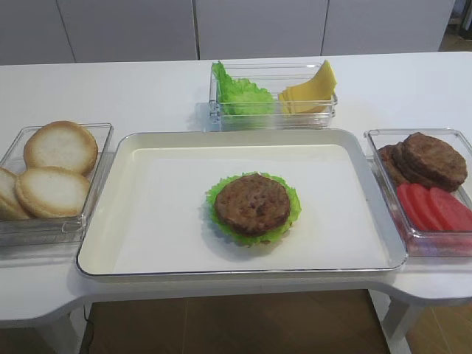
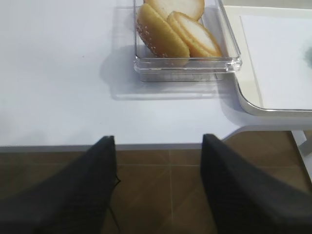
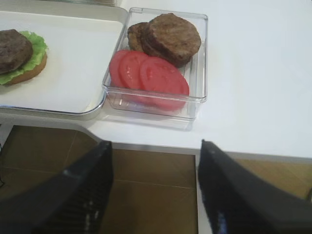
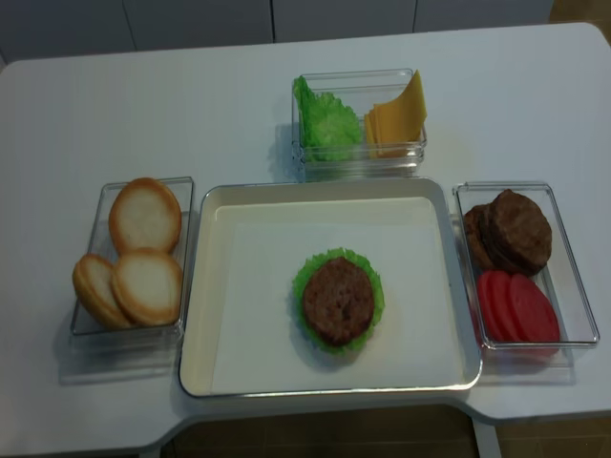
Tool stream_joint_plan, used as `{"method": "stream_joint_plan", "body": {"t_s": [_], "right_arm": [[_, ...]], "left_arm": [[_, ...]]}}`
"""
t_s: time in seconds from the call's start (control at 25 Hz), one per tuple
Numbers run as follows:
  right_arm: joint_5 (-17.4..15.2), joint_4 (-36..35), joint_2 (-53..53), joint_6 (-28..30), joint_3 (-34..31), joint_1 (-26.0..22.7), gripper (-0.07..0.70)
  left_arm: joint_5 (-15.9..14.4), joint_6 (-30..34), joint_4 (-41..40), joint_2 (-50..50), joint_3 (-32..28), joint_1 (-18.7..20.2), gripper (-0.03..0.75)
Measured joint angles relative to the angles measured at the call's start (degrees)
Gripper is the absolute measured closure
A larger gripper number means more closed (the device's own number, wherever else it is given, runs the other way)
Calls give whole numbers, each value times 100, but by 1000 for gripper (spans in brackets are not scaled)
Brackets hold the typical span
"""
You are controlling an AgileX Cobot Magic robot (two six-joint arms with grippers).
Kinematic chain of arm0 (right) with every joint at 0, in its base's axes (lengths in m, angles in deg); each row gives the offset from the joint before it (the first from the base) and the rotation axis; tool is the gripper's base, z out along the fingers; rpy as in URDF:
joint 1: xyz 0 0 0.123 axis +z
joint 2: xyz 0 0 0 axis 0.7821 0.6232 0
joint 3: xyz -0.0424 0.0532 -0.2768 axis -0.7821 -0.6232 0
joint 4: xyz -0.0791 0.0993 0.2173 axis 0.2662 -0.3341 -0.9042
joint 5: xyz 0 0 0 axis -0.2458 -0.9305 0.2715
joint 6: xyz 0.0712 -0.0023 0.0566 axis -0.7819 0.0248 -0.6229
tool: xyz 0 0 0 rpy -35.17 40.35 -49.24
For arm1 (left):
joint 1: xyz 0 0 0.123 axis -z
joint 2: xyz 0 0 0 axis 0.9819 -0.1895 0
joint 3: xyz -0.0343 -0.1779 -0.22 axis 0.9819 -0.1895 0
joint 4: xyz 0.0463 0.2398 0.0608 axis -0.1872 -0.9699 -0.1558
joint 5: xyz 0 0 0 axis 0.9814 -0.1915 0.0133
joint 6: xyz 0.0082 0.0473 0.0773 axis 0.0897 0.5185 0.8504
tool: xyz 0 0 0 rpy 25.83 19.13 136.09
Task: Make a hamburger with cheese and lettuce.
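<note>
Hamburger (image 1: pixel 253 208), frame centre on tray (image 1: pixel 147 243), awaits cheese (image 1: pixel 310 92); left end effector (image 2: pixel 158 187) and right end effector (image 3: pixel 155 187) both released, empty, clear of bench (image 1: pixel 147 88).

Neither arm shows in the two high views; only the wrist views catch the robot's own parts. The right tool (image 3: pixel 153 187) hangs past the near edge of the desk (image 3: pixel 253 73), its two dark fingers (image 3: pixel 73 195) spread wide with nothing between them. The left tool (image 2: pixel 158 187) sits likewise off the desk's front edge, fingers (image 2: pixel 243 190) parted and empty, touching nothing.
</note>
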Motion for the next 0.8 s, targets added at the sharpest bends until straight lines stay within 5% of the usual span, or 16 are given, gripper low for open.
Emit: {"method": "stream_joint_plan", "body": {"t_s": [0.8], "right_arm": [[0, -5, 0, 0, 0, -18, 213]], "left_arm": [[0, 0, 0, 0, 0, 0, 300]]}}
